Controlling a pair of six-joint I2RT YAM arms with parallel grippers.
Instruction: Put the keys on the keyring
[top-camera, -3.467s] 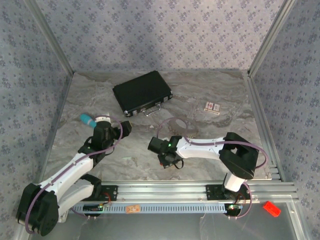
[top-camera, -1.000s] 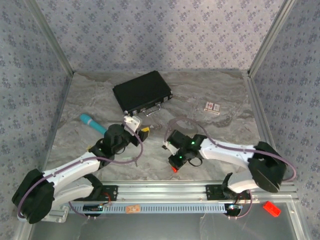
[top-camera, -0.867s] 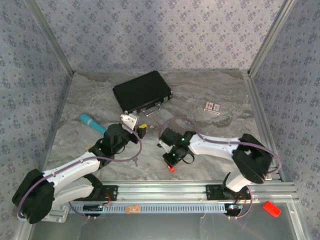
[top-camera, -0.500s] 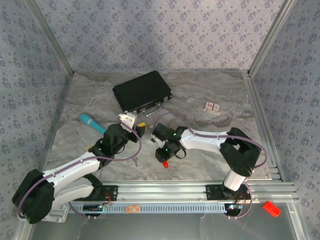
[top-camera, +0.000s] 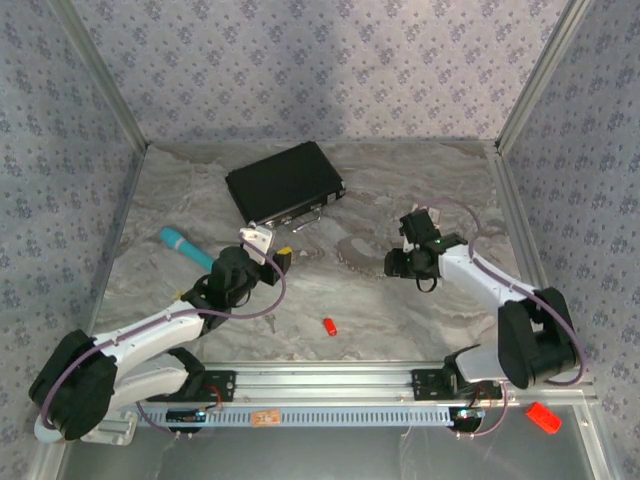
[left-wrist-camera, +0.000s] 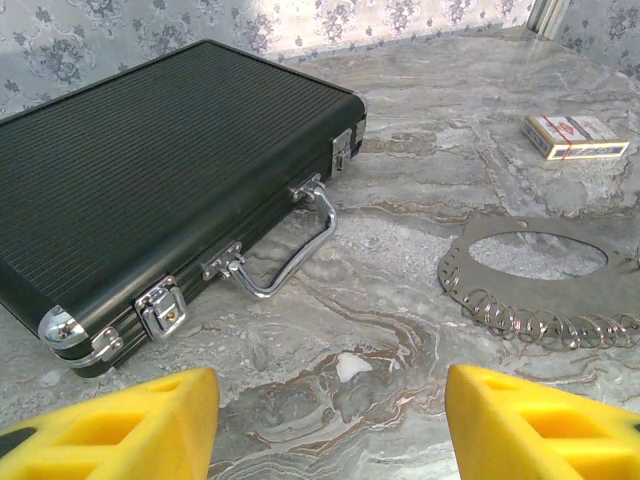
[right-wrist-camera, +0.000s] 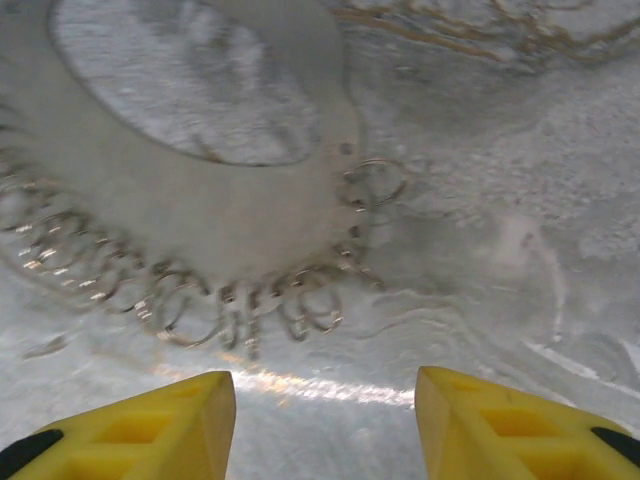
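Note:
The keyring (left-wrist-camera: 540, 293) is a flat grey hoop edged with small wire rings, lying on the marble table between the two grippers. In the right wrist view the keyring (right-wrist-camera: 250, 205) lies just ahead of my open right gripper (right-wrist-camera: 325, 420), whose yellow fingers hold nothing. My right gripper (top-camera: 392, 265) hovers at the hoop's right side. One key, a small red-headed piece (top-camera: 329, 326), lies loose on the table nearer the arm bases. My left gripper (top-camera: 278, 250) sits left of the hoop, in front of the black case. In its wrist view the left gripper (left-wrist-camera: 325, 425) is open and empty.
A black case (top-camera: 285, 185) with a chrome handle (left-wrist-camera: 290, 250) lies at the back left. A teal stick (top-camera: 180, 243) rests left of the left arm. A small card box (left-wrist-camera: 577, 137) sits beyond the hoop. Another red piece (top-camera: 541, 416) lies outside the rail, bottom right.
My right gripper opened and let go of the red-headed key, which now lies on the table. The right arm swung back and right toward the keyring. The left arm moved right and slightly up.

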